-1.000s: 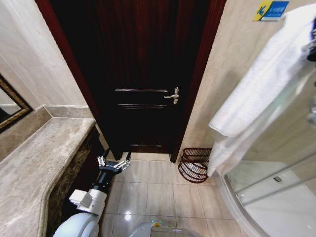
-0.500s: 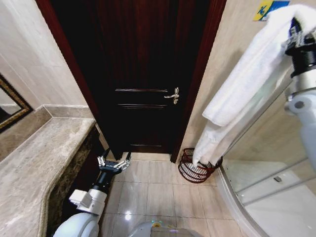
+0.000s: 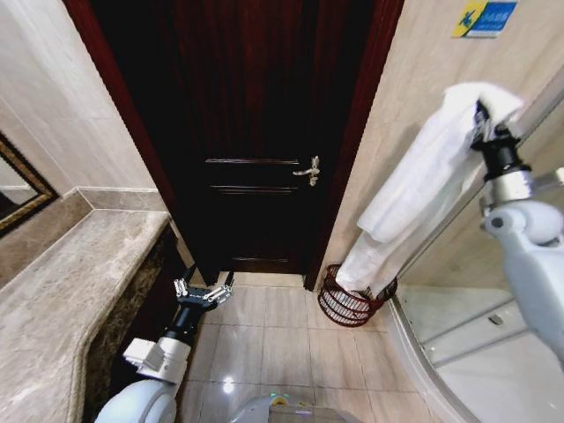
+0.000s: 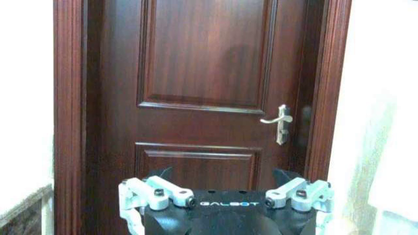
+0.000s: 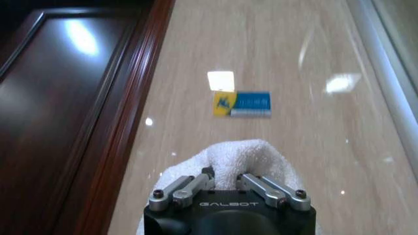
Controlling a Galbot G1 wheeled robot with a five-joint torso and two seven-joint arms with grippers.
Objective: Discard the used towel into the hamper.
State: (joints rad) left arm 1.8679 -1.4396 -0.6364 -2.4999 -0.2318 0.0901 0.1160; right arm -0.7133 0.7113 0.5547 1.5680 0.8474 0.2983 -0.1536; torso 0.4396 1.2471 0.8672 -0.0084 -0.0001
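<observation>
A long white towel (image 3: 414,181) hangs from my right gripper (image 3: 482,123), which is shut on its top end high at the right, beside the tiled wall. In the right wrist view the fingers (image 5: 195,185) pinch the towel's (image 5: 238,152) folded top. The towel's lower end dangles inside the hamper (image 3: 345,304), a dark reddish-brown wire basket on the floor by the door frame. Whether cloth touches the rim, I cannot tell. My left gripper (image 3: 204,286) is parked low beside the counter, open and empty; it is also seen as the left gripper (image 4: 225,196).
A dark wooden door (image 3: 256,150) with a metal handle (image 3: 308,170) stands shut ahead. A marble counter (image 3: 70,291) runs along the left. The curved shower enclosure (image 3: 458,344) fills the lower right. Tiled floor (image 3: 273,339) lies open between them.
My right arm has come down and leftward with the towel. The towel's lower end has swung from beside the hamper to inside it. The left arm has stayed still.
</observation>
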